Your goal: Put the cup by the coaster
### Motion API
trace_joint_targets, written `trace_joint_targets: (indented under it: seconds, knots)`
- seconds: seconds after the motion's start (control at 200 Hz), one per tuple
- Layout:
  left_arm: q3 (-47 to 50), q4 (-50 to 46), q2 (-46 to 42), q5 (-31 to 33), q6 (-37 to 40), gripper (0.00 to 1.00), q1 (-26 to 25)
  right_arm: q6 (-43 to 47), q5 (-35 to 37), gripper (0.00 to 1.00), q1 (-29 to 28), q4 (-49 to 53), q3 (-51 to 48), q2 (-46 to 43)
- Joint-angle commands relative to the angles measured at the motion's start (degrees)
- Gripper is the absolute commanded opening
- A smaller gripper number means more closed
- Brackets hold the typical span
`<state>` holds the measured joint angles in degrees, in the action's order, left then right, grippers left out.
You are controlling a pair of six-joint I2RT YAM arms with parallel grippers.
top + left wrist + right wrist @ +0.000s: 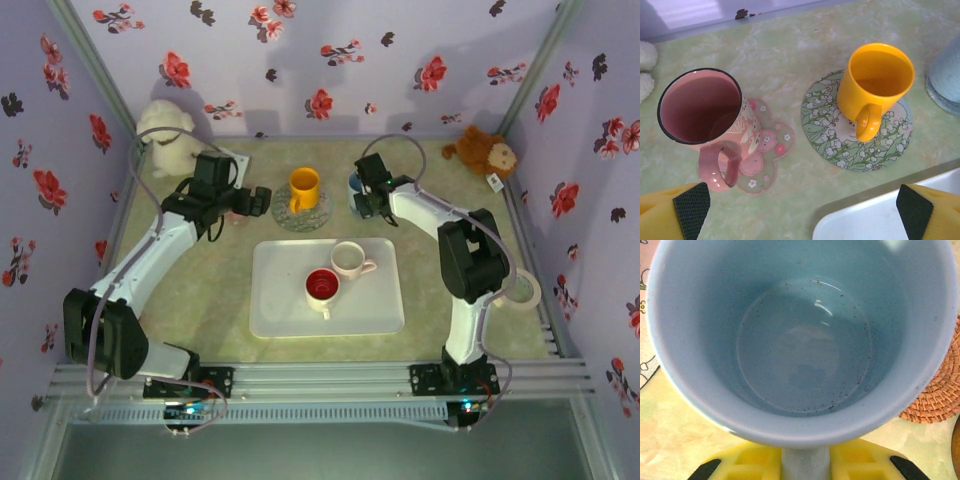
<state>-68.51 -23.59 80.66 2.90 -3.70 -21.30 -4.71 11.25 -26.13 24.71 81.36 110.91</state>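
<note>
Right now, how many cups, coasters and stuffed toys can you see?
Cups: 5: yellow cup, pink mug, blue cup, red cup, pale cup
Coasters: at least 4: leafy coaster, flower coaster, woven coaster, fuzzy blue coaster
Toys: 2: white toy, brown toy
Total: at least 11

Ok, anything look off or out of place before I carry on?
Two small things. The pink mug sits off-centre on its flower coaster, with most of the coaster showing on one side. The blue cup has dark specks scattered around its inside bottom. Nothing looks spilled or tipped.
</note>
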Motion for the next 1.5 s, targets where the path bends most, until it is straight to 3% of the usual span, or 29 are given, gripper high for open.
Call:
trace_joint_targets:
  seconds: [0.0,0.845,1.025,1.12,1.22,1.495]
  knots:
    - [-1.01,0.66,0.7,-0.53,1.26,0.99,0.54,-1.37,2.63,0.0,0.38,-4.18,1.66,-0.9]
    - [-1.01,1.07,1.79,-0.79,1.02,1.0,0.54,-10.46,-2.6,0.0,0.55,-7.37,-3.86,0.45]
    - [-0.86,1.26,1.95,-0.8,0.81,0.99,0.56,-10.23,-3.48,0.1,0.51,-7.39,-4.63,0.78]
    - [-0.84,1.36,1.99,-0.79,0.8,0.99,0.56,-10.3,-3.58,0.11,0.55,-7.32,-4.74,1.23]
    - [-0.92,1.31,1.94,-0.79,0.8,1.0,0.55,-10.67,-3.56,0.0,0.54,-7.48,-4.73,1.38]
    - [-0.84,1.6,2.13,-0.62,0.63,0.99,0.64,-10.0,-1.46,0.0,0.34,-10.58,-6.18,-3.21]
